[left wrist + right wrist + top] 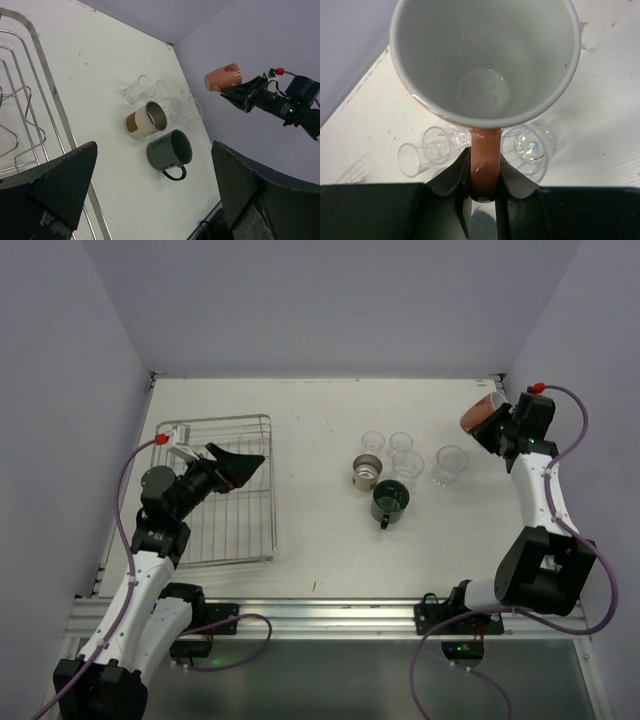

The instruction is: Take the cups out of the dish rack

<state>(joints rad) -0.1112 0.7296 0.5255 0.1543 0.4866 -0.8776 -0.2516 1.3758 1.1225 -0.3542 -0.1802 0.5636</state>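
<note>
The orange-red, white-lined cup [478,413] hangs tilted in the air at the table's far right. My right gripper [497,425] is shut on its handle [485,165], and the cup's mouth [485,60] fills the right wrist view. Below it on the table stand several clear glasses [407,464], a beige-brown cup [367,471] and a dark handled mug [390,501]. The silver wire dish rack [215,422] lies at the left. My left gripper [240,465] hovers open above the rack's right half; its wide-apart fingers [60,185] frame the mug [170,148] and the beige-brown cup [145,120].
Pale walls close the table in at the back and on both sides; the held cup is close to the right wall. An aluminium rail [330,615] runs along the near edge between the arm bases. Purple cables [595,570] loop beside each arm.
</note>
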